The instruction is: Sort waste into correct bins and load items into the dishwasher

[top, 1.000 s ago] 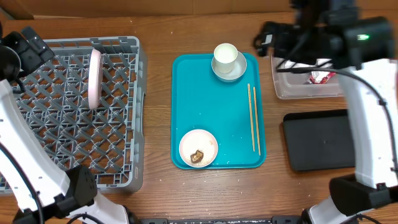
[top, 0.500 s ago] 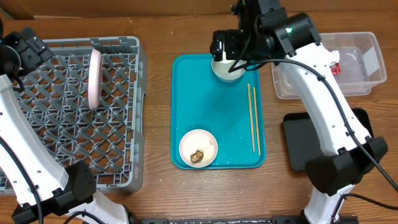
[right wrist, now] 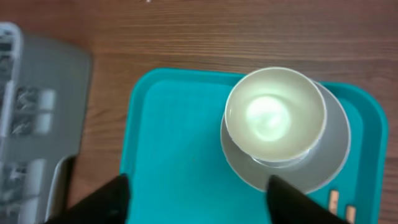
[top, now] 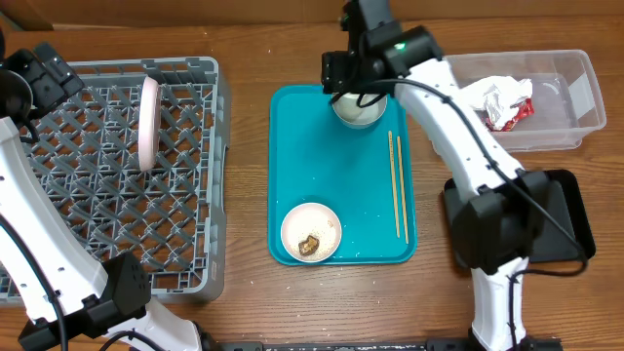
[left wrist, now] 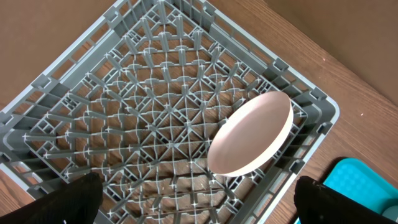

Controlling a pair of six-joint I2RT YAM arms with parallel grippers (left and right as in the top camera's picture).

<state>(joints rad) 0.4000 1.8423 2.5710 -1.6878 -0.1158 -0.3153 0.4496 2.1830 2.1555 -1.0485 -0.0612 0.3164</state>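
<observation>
Above the wooden table (top: 244,292), the right gripper (right wrist: 199,186) hangs, fingers apart, over the cup (right wrist: 275,115) in a bowl (right wrist: 336,152), and the left gripper (left wrist: 198,186), fingers wide apart, over the rack (left wrist: 124,112).

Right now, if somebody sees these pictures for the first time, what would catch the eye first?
The bright teal tray fills the table's middle, where the right gripper hovers open above a white cup sitting in a bowl at its far end. To the left, a pink plate stands on edge in the grey rack.
</observation>
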